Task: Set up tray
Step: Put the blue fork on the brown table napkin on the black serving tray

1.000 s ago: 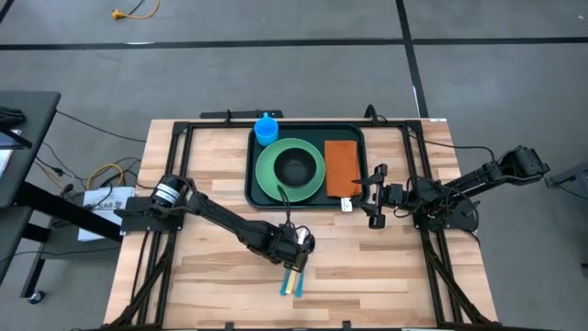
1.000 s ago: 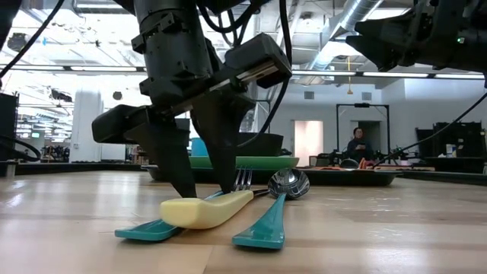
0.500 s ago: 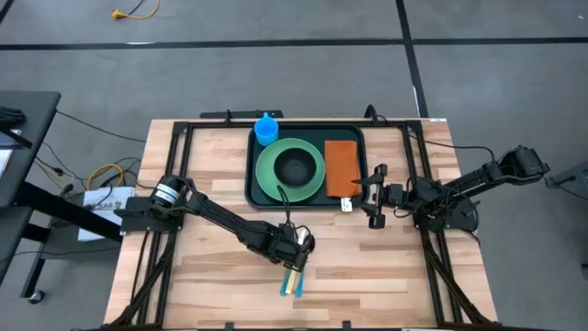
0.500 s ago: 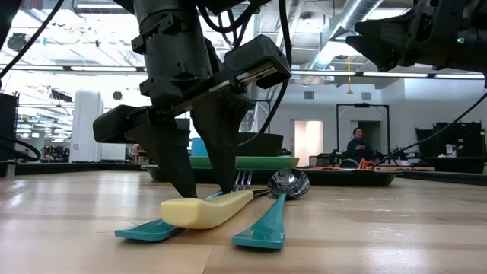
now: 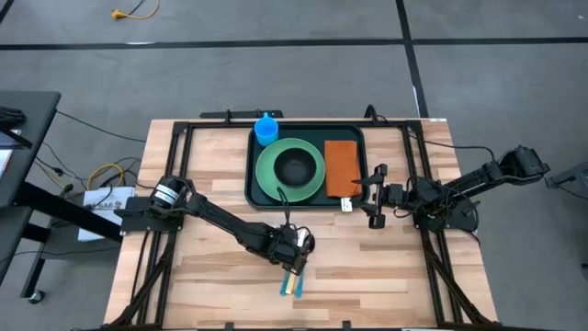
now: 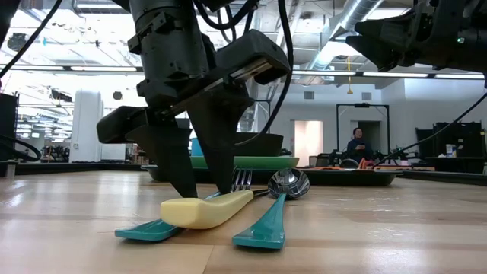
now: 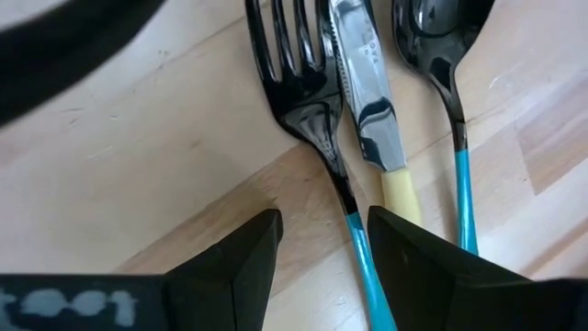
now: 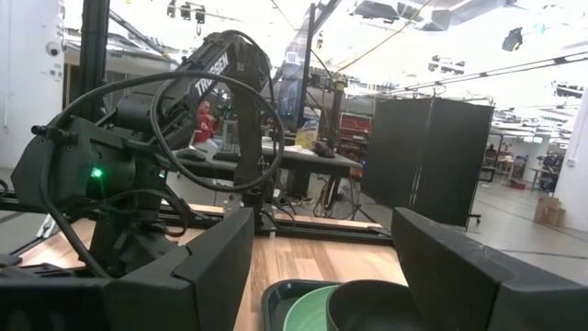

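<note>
We see the left gripper (image 5: 294, 261) part open astride the fork (image 7: 308, 87) (6 o'clock of the tray (image 5: 256, 188)); the right gripper (image 5: 374, 196) waits open.

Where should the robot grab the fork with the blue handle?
Probably by its thin teal plastic handle, coming straight down from above. The black-tined fork lies flat on the wooden table, with the yellow-handled knife close beside it. The left gripper already hangs over that handle, jaws open either side.
</note>
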{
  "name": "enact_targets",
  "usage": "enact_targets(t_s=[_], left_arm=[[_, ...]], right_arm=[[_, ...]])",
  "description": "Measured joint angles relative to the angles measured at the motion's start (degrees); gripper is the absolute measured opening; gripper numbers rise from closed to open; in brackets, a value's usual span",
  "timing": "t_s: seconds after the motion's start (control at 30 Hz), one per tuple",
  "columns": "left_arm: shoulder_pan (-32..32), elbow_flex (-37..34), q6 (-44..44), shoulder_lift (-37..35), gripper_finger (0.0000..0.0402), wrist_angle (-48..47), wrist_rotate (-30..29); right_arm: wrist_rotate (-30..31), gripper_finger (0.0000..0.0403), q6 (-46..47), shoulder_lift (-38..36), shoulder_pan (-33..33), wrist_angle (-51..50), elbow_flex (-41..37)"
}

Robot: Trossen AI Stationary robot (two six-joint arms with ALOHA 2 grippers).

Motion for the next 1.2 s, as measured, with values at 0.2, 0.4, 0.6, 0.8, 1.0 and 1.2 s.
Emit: enact_targets(t_s=[0.2,0.4,0.6,0.8,1.0,1.2], left_arm=[[-0.04,-0.01,2.35,-0.02,0.0169,0.89,-0.62],[-0.07,-0.03,3.36,-0.02,0.0169,1.48,-1.16],[-0.09,-0.03,1.81,0.00,0.0169,2.59,-2.78],[0.00,-0.03,1.44,0.07,0.0169,3.41,-3.82],[0.00,0.05,1.35,0.09,0.0169,1.92,-3.73],[0.02,0.08,1.09,0.09,0.0169,1.29,-3.14]], right_arm=[[0.00,0.0253,-0.02,0.02,-0.01,0.00,0.00],[0.00,0.0253,-0.02,0.00,-0.02,0.00,0.00],[0.00,0.0253,-0.02,0.01,-0.01,0.00,0.00],[0.01,0.0253,0.00,0.01,-0.01,0.00,0.00],[0.00,0.0253,0.00,0.02,0.00,-0.11,-0.02],[0.00,0.0253,0.00,0.01,0.00,-0.14,-0.02]])
